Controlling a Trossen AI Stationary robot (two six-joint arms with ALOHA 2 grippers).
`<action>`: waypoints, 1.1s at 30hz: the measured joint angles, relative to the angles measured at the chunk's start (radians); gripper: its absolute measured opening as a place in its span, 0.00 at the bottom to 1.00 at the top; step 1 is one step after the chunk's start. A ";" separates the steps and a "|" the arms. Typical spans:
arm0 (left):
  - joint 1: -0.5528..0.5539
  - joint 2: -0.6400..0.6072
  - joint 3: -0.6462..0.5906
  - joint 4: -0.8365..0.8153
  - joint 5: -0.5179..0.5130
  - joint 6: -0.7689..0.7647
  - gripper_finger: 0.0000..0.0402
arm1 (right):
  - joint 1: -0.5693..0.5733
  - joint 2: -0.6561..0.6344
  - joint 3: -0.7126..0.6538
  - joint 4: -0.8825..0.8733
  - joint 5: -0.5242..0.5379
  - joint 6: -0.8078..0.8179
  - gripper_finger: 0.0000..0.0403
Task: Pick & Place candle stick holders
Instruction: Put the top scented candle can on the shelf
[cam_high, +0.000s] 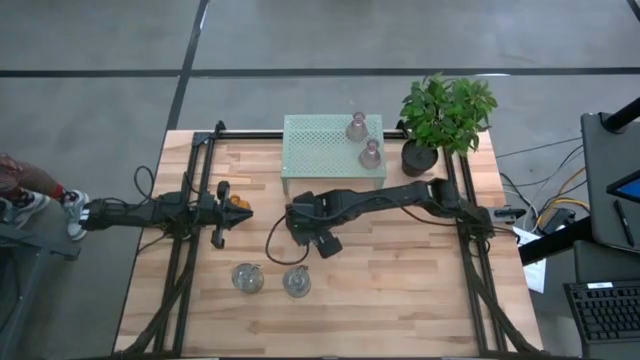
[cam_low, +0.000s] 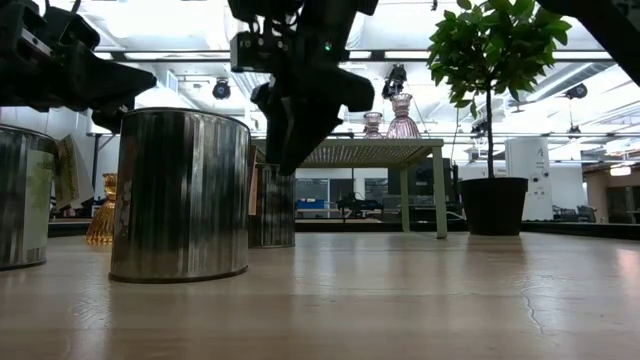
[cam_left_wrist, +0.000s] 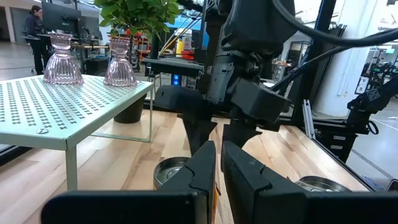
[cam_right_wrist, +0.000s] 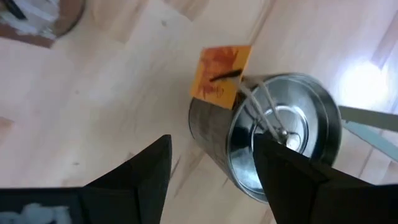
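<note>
Two pale pink holders (cam_high: 356, 127) (cam_high: 370, 153) stand on the green mesh shelf (cam_high: 315, 150). Two silvery jars (cam_high: 247, 277) (cam_high: 296, 281) stand near the table's front. A third jar (cam_right_wrist: 267, 130), with an orange tag (cam_right_wrist: 221, 71), stands upright under my open right gripper (cam_right_wrist: 211, 180); one finger is over its mouth and the other outside its wall. The amber holder (cam_low: 100, 212) stands on the table at the tip of my left gripper (cam_left_wrist: 219, 163). That gripper is shut and level above the holder, with a gap showing between them in the low view. My right gripper points down over the tagged jar's rim (cam_right_wrist: 239, 118), with its fingers on either side of the jar's wall. I cannot tell whether a finger touches it. The jar stands on its base on the table.
The potted plant (cam_high: 445, 110) stands at the far right corner beside the shelf. Dark frame rails run along the table's left and right sides. A person's shoes (cam_high: 40, 200) show off the table's left edge. Bare wood lies at the near right (cam_high: 400, 290).
</note>
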 joint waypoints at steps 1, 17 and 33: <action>0.000 0.000 0.000 0.000 0.000 0.000 0.09 | 0.000 0.001 0.000 0.002 0.000 0.000 0.54; 0.000 0.000 0.000 0.000 0.000 0.000 0.09 | -0.004 0.007 -0.022 0.027 0.004 0.008 0.32; 0.000 0.000 0.000 0.000 0.000 0.000 0.09 | -0.003 0.005 -0.033 0.048 0.082 0.029 0.03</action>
